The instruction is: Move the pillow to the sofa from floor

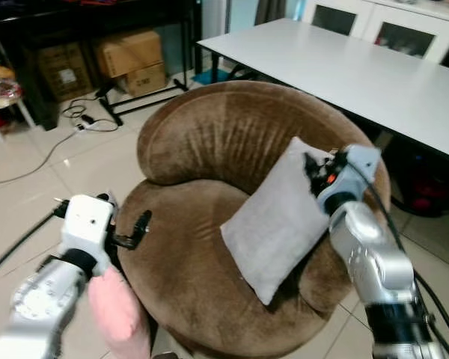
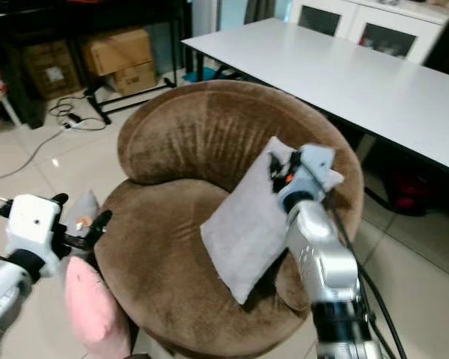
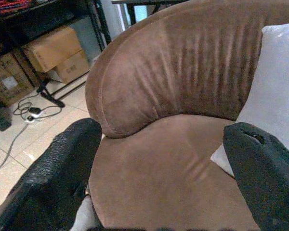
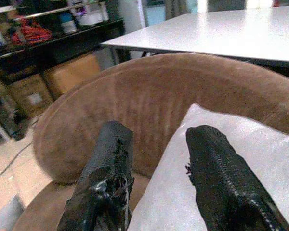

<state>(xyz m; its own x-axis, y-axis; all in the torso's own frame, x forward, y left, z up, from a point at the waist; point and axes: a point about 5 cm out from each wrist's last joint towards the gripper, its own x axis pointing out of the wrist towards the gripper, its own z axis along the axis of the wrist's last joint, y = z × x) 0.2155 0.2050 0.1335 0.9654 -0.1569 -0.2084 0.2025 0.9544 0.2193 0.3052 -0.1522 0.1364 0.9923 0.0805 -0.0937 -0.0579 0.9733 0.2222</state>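
A grey pillow leans on the seat of the round brown sofa, against its right arm. My right gripper hovers at the pillow's top corner, open, with nothing between its fingers. Beside the sofa's front left edge, my left gripper is open and faces the seat and backrest. A pink pillow lies on the floor under my left arm. A second grey pillow sits next to it.
A long white table stands close behind and right of the sofa. Cardboard boxes sit under a black shelf at the back left. Cables trail over the tiled floor there.
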